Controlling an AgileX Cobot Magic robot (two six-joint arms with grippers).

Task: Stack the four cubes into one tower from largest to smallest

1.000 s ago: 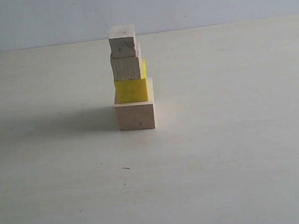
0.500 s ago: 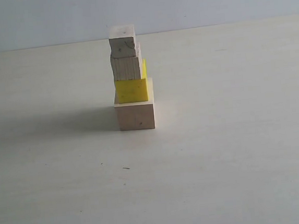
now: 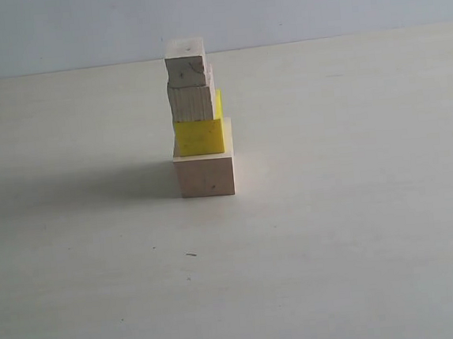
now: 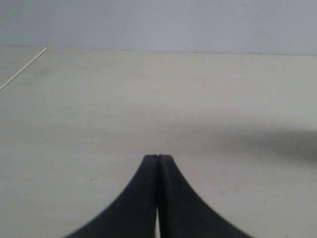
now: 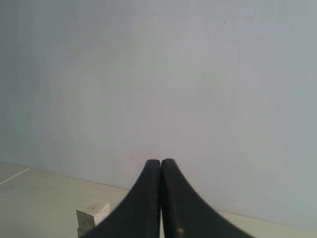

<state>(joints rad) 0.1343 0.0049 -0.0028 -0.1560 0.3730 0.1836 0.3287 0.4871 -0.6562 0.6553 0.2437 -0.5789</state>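
Rising vertically, the tower (image 3: 198,120) narrows upward (left end effector (image 4: 157,157), right end effector (image 5: 161,161) each closed, empty).

Setting. A broad, pale cream worktop (image 3: 359,229) with a faint horizontal grain fills the lower part of the exterior view. It meets a plain blue-grey wall (image 3: 315,3) along a straight, nearly level junction. Lighting is soft and even (shadow edges are blurred). A diffuse grey shadow (image 3: 69,187) lies on the surface left of centre. A few small dark specks (image 3: 191,254) mark the nearer part of the worktop. In the left wrist view a thin pale line (image 4: 22,69) runs obliquely across one corner of the surface.
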